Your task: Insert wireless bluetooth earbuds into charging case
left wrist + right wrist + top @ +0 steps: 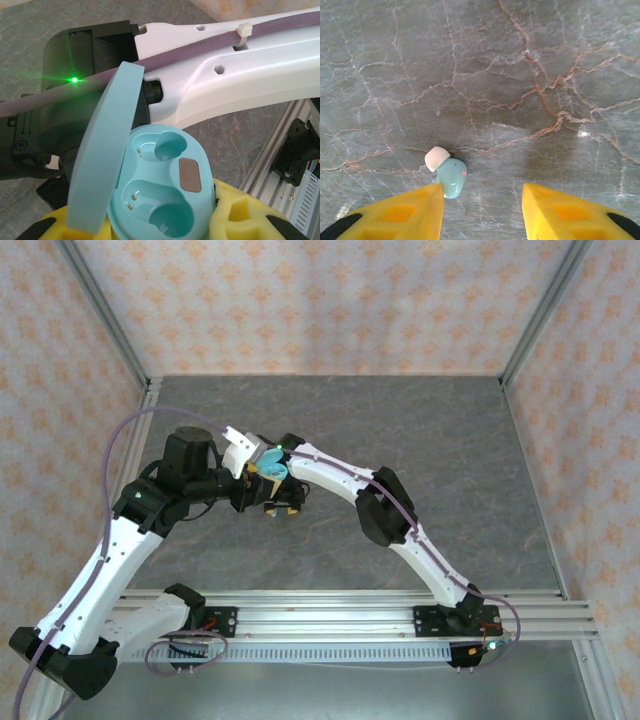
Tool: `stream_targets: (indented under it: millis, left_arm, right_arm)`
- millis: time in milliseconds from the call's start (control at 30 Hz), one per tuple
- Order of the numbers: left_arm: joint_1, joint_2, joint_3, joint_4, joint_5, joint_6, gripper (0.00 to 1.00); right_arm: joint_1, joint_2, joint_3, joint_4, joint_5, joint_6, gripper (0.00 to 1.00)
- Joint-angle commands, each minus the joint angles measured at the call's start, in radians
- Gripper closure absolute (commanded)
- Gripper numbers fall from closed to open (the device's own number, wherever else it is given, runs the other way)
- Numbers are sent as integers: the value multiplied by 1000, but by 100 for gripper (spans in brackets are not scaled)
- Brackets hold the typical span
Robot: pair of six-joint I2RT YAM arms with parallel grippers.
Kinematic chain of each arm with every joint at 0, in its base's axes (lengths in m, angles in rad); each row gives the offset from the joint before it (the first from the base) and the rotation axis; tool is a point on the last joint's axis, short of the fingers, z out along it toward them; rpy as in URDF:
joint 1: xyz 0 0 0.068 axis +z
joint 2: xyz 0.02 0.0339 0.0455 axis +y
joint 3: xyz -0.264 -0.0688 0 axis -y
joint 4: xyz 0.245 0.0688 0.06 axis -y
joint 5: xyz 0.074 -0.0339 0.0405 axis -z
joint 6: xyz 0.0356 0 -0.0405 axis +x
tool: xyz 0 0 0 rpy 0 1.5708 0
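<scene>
One teal charging case (150,172) is gripped in the left claw (147,222), pinched between two yellow fingers (235,210) that come in from 5 and 7 o'clock of the left wrist view. Its lid (105,150) stands open, tilted up toward 9 o'clock. The two wells (170,220) inside are both empty, and one grey-brown oval patch (190,174) lies beside them at 3 o'clock. Behind the case, the right arm's white link (240,85) and one purple cable (200,45) cross from 9 toward 2 o'clock, and one green light (74,79) glows on a black block at 10 o'clock. The case's near end and both fingers run off the bottom edge.

In the right wrist view, one earbud (452,177), teal with a white tip, lies on the grey veined bench (520,75) at 7 o'clock of the frame's middle. The right claw (482,195) is open and holds nothing, its two yellow fingers spread at 5 and 7 o'clock and cut off below. The earbud sits just inside the 7 o'clock finger; whether it touches the finger cannot be told.

From the top camera the two arms meet at about 9 o'clock of the frame's middle. The case (272,461) is a small teal spot there, and the claws are close together, but their yellow fingers can be made out.
</scene>
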Motion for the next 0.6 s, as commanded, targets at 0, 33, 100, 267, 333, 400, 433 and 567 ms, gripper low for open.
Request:
stream_targets:
  millis: [0, 33, 100, 267, 333, 400, 433, 567]
  left_arm:
    - [8, 5, 22, 1, -12, 14, 85]
    - [9, 5, 24, -2, -12, 15, 85]
    - [10, 8, 26, -4, -13, 16, 85]
    - [8, 13, 31, -7, -10, 15, 85]
    - [9, 15, 34, -13, -12, 20, 85]
    - [9, 17, 36, -17, -13, 25, 85]
    - [9, 19, 38, -18, -13, 26, 85]
    - [9, 31, 47, -19, -11, 34, 85]
  right_arm:
    - [9, 16, 30, -26, 19, -12, 55]
    - [10, 18, 29, -25, 17, -13, 55]
    - [10, 22, 33, -23, 13, -13, 55]
    - [13, 29, 41, -13, 7, -11, 57]
    - [15, 35, 55, -19, 5, -10, 57]
    - [17, 38, 69, -23, 5, -10, 58]
    - [18, 38, 73, -23, 6, -11, 58]
    - [21, 48, 87, -23, 5, -12, 58]
